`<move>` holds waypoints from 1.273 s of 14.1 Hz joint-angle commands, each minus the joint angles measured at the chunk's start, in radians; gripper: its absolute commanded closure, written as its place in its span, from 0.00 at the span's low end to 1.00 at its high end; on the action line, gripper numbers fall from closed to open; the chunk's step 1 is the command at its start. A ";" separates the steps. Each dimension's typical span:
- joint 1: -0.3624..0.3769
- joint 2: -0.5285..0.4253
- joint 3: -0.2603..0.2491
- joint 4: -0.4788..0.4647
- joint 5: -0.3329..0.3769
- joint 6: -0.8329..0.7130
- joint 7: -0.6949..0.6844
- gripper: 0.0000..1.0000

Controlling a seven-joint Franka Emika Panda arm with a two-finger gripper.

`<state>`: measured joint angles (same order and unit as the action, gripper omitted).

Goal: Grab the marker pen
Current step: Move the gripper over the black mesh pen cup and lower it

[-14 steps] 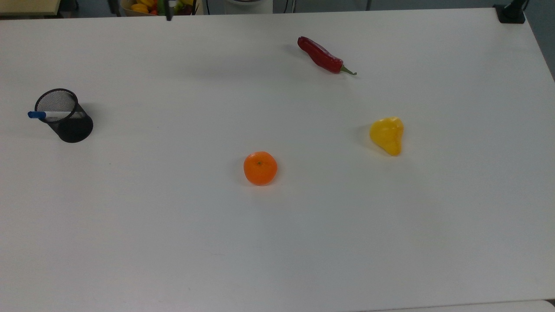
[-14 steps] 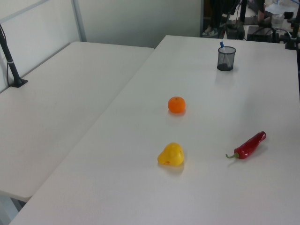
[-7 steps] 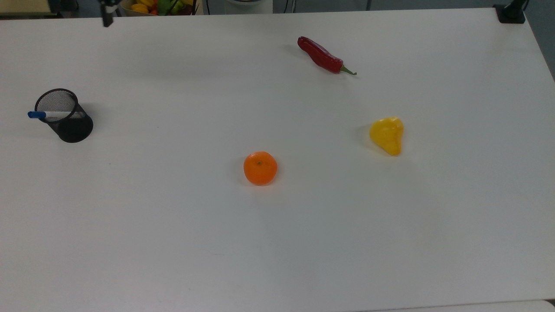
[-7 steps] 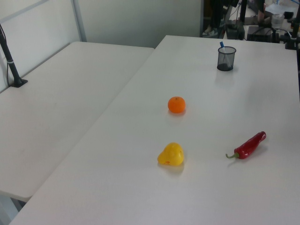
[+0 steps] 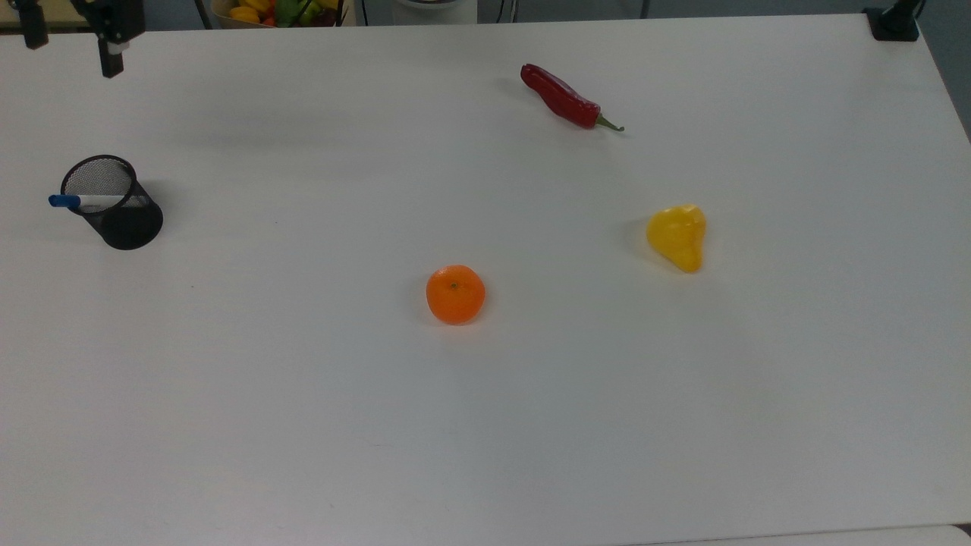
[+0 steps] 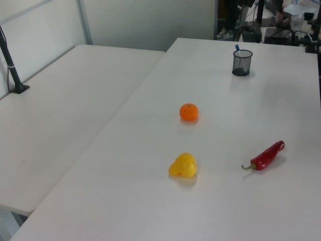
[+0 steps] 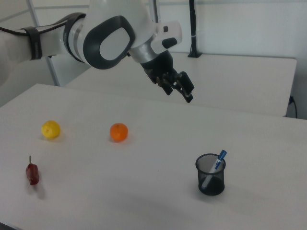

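Blue-capped marker pen (image 7: 215, 167) leans inside the black mesh cup (image 7: 210, 175) on the surface (image 7: 144, 182). The hand (image 7: 180, 89) hangs open, well apart; it should descend straight over the cap.

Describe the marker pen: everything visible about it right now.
The marker pen is slim, with a white barrel and a blue cap. It stands tilted inside a black mesh cup, its capped end poking over the rim and leaning toward the right view's right; its lower part shows through the mesh. In the top view the cap juts past the cup's rim toward the top view's left. Nothing but the cup touches it; the gripper hangs apart, above the table.
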<state>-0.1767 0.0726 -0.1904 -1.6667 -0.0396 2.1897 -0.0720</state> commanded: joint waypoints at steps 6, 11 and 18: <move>-0.012 0.093 -0.066 -0.080 -0.009 0.249 0.020 0.29; -0.024 0.159 -0.067 -0.122 -0.009 0.396 0.020 0.29; -0.024 0.242 -0.067 -0.123 -0.013 0.479 0.015 0.43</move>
<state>-0.2079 0.3019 -0.2506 -1.7722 -0.0396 2.6268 -0.0700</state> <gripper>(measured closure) 0.370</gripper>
